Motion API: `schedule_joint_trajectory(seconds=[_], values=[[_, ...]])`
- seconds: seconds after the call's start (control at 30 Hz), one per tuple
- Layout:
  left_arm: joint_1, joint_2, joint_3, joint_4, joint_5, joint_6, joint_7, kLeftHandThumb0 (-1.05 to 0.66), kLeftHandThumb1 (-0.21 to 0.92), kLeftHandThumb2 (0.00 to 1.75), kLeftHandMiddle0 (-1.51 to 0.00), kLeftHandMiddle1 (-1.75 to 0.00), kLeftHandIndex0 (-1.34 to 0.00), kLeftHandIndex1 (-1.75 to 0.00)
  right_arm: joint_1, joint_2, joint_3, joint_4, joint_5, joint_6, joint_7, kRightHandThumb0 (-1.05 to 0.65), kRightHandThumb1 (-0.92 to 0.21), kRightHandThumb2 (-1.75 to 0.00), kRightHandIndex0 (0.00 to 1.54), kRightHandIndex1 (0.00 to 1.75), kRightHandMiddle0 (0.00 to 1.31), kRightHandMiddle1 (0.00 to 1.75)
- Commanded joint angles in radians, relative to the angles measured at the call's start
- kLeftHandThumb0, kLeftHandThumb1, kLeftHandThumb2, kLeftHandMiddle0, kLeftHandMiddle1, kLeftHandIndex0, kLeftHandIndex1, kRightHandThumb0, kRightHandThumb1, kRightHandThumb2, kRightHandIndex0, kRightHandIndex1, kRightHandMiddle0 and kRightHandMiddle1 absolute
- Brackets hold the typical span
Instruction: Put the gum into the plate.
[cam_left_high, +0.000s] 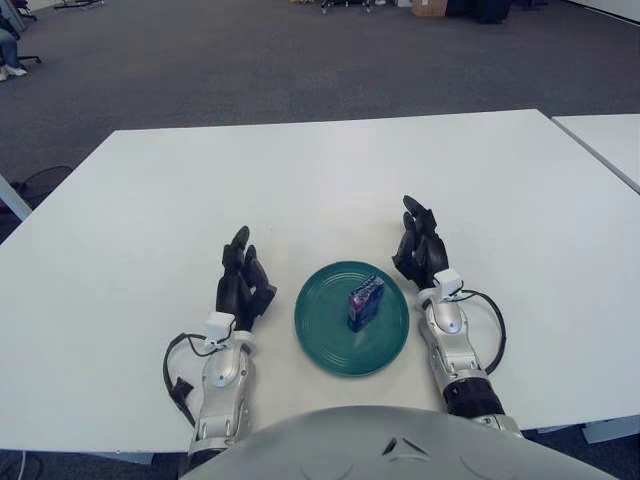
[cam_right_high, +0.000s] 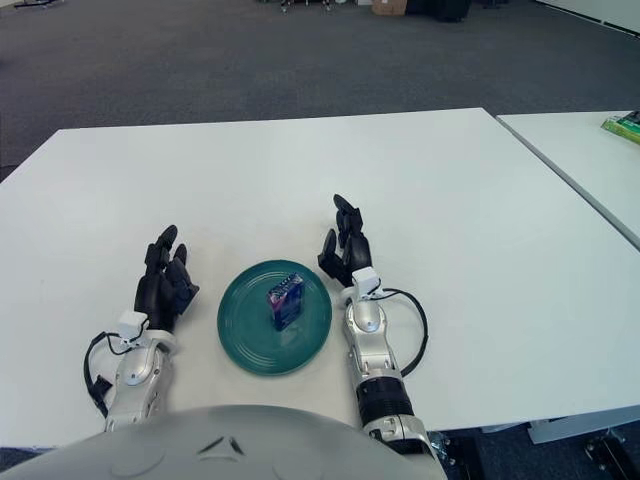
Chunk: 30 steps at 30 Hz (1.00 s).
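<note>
White surface: table (cam_left_high: 330, 170), wide top; a second white table (cam_left_high: 610, 135) stands just past its right edge.
Left eye view, plate: round teal green plate (cam_left_high: 330, 345) near the table's front edge, about midway along it.
Left eye view, gum: small blue and purple gum box (cam_left_high: 364, 302) standing on the plate, slightly right of the plate's middle and leaning a little.
Left eye view, left hand: black three-finger left hand (cam_left_high: 242, 285) just beside the plate's left rim, apart from it, fingers stretched out toward the far edge and holding nothing.
Left eye view, right hand: black right hand (cam_left_high: 420, 252) just beside the plate's upper right rim, fingers extended and loose, holding nothing.
Left eye view, floor: grey carpet (cam_left_high: 300, 60) beyond the table's far edge.
Right eye view, plate: same plate (cam_right_high: 250, 340) near the front edge, between the two hands.
Right eye view, gum: gum box (cam_right_high: 285, 300) inside the plate, right of its centre.
Right eye view, left hand: left of the plate, clear of the rim, fingers straight, nothing held.
Right eye view, right hand: close to the plate's right rim, fingers released; whether it touches the rim cannot be told.
</note>
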Motion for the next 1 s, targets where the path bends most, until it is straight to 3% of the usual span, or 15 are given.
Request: schedule_joint_trajectory(seconds=[0.0, 0.2, 0.43, 0.97], values=[[-0.001, 0.031, -0.007, 0.016, -0.004, -0.015, -0.042, -0.89, 0.92, 0.99, -0.32, -0.03, 0.0, -0.77, 0.07, -0.009, -0.016, 0.184, 0.031, -0.045, 0.028, -0.66, -0.92, -1.05, 0.1, 0.0, 0.0, 0.34], [-0.053, 0.055, -0.008, 0.037, -0.111, 0.021, -0.154, -0.93, 0.92, 0.92, -0.4, -0.06, -0.07, -0.91, 0.057, -0.005, -0.026, 0.207, 0.053, -0.045, 0.067, -0.7, -0.92, -1.05, 0.08, 0.0, 0.0, 0.27], [-0.056, 0.043, -0.007, 0.042, -0.219, 0.031, -0.244, -1.0, 0.92, 0.8, -0.44, -0.06, -0.13, -0.97, 0.058, -0.008, -0.033, 0.204, 0.048, -0.053, 0.079, -0.75, -0.92, -1.04, 0.07, 0.0, 0.0, 0.22], [-0.021, -0.005, -0.033, 0.036, -0.203, -0.048, -0.25, -1.04, 0.92, 0.8, -0.4, -0.03, -0.07, -0.93, 0.119, -0.032, -0.041, 0.095, 0.071, 0.0, 0.162, -0.77, -0.92, -1.07, 0.07, 0.0, 0.0, 0.2]])
